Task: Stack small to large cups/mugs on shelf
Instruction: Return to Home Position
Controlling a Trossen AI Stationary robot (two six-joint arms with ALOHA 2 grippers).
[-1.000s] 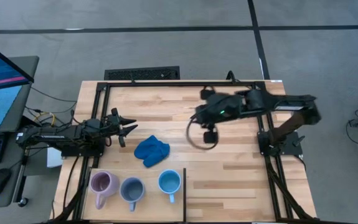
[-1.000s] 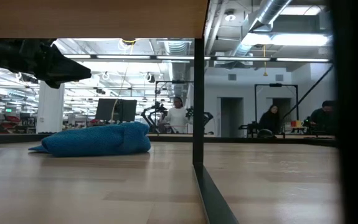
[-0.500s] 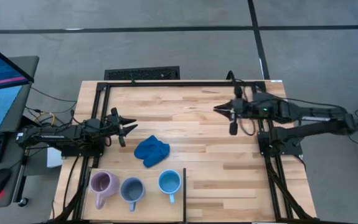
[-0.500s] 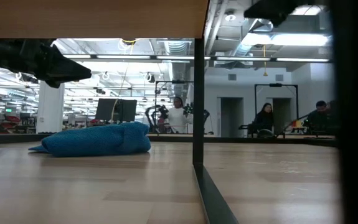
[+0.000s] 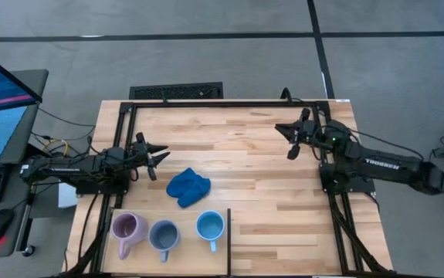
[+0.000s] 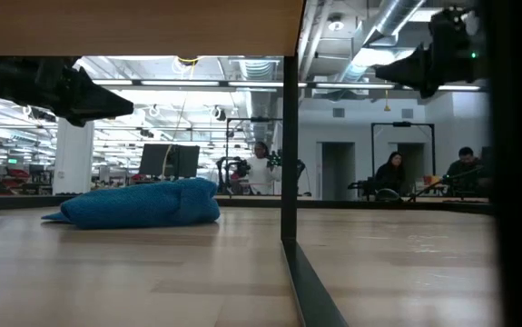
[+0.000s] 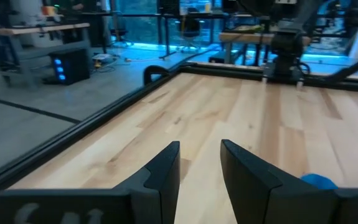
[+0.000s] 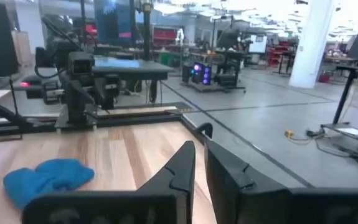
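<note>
Three mugs stand upright in a row on the pale plywood shelf [image 5: 183, 249] at the table's near edge: lilac [image 5: 127, 228], grey-blue [image 5: 164, 234], light blue [image 5: 210, 225]. Their mouths face up and their handles point to the near edge. My left gripper [image 5: 160, 161] hovers at the table's left, slightly open and empty, and also shows in its wrist view [image 7: 200, 168]. My right gripper [image 5: 286, 139] hovers at the far right with its fingers nearly together and empty; it also shows in its wrist view [image 8: 200, 163]. The mugs are hidden in the low view.
A royal-blue cloth lump [image 5: 188, 187] lies on the plank tabletop between my left gripper and the mugs; it also shows in the low view [image 6: 142, 203]. The shelf's dark edge [image 5: 228, 239] runs beside the light blue mug. Black frame rails border the table.
My right gripper has swung down from the table's middle and drawn back toward the far right edge, empty. The mugs and the cloth have stayed where they were.
</note>
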